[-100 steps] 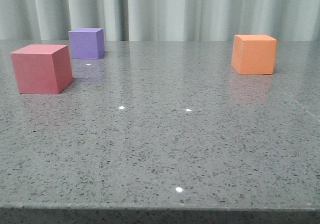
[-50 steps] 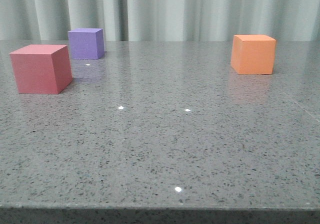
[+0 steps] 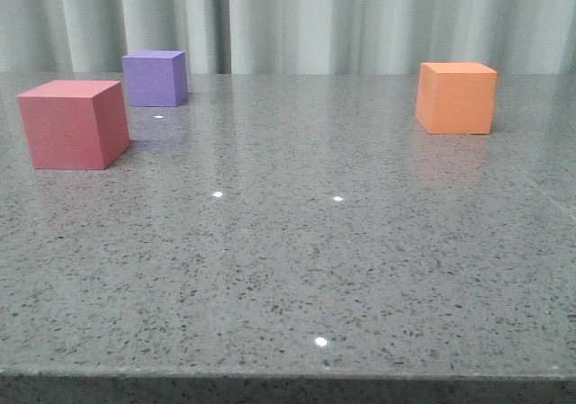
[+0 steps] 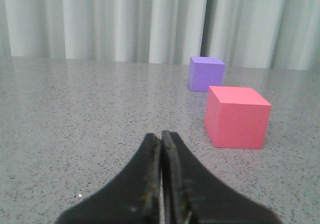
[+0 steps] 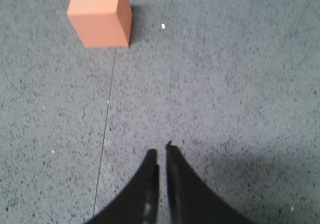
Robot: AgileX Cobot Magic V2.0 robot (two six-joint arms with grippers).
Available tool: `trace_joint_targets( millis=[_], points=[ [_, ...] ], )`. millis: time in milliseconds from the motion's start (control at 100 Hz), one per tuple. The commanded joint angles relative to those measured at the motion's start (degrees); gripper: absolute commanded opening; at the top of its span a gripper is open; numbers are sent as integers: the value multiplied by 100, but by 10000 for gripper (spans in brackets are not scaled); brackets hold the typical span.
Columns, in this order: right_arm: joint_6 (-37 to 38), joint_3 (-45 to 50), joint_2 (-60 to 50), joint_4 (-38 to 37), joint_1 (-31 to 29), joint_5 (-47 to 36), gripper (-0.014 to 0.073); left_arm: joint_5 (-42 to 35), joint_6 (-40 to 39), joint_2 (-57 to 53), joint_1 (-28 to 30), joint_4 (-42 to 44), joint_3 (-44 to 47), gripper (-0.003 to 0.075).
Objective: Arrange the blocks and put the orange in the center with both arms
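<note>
Orange cube (image 5: pixel 100 15) sat ahead of the closed, empty right hand (image 5: pixel 160 159), well apart; the left hand (image 4: pixel 161 139), likewise closed, faced the pinkish-red cube (image 4: pixel 235 117).

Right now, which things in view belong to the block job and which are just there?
Job:
- orange cube
- pinkish-red cube
- purple cube
- left gripper, shut, empty
- right gripper, shut, empty

Just there:
- grey speckled table
- pale curtain

Two blocks (image 3: pixel 75 123) sit left (one behind), the orange (image 3: pixel 456 97) far right.
</note>
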Motion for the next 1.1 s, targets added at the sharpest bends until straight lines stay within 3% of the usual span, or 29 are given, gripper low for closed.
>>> trace_joint_targets(
  millis=[0, 110, 200, 560, 1090],
  points=[
    [-29, -214, 27, 37, -43, -145, 273, -485, -50, -211, -4, -4, 242, -20],
    [-29, -214, 27, 37, -43, -65, 533, -485, -50, -211, -4, -4, 242, -20],
    [-29, -214, 27, 43, -43, -79, 668, -485, -50, -211, -4, -4, 242, -20],
    [-29, -537, 308, 367, 37, -271, 643, -485, -50, -211, -4, -4, 242, -20],
    [-29, -2724, 3285, 384, 690, -547, 643, -485, -50, -211, -4, -4, 242, -20]
  ],
)
